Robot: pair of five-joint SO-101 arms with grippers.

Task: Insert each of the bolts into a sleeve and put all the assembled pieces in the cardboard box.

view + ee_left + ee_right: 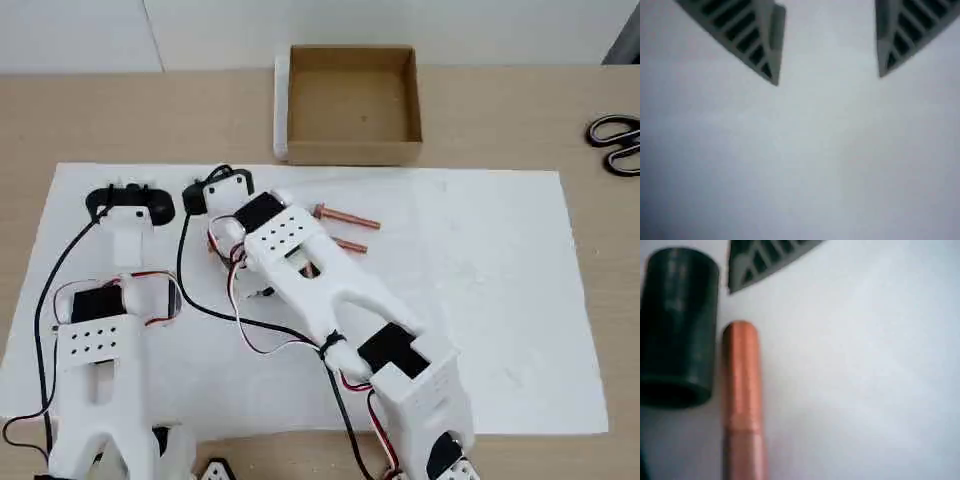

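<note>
1. The left gripper (829, 77) hangs over the white paper sheet (480, 300) at about 9 o'clock on the table. Its fingers (765, 55) are spread wide with nothing between them. It is probably parked there as the spare hand for the mating step.
2. The right gripper (228, 200) sits just left of centre on an arm that leans in from 5 o'clock. Its wrist view looks onto a black sleeve (677, 325) and a bolt (742, 390) lying parallel, just beside each other. Whether the two touch cannot be told, nor whether this gripper is apart or together. The pose suggests it is lining up to pick one of them.
3. One loose bolt (347, 217) and a second loose bolt (350, 245) lie on the paper just right of that arm, near the centre. Both are within easy reach.
4. The cardboard box (350, 152) stands open at 12 o'clock, just past the paper's far edge. No piece is in it, so the task looks to be at an early stage.
5. Bare paper runs from the centre out to 3 and 4 o'clock, which leaves room to carry. The box's near wall must be cleared on the way in. A black cable (186, 262) hangs in the narrow gap between the arms. The scissors (615, 140) at 2 o'clock lie well apart.
</note>
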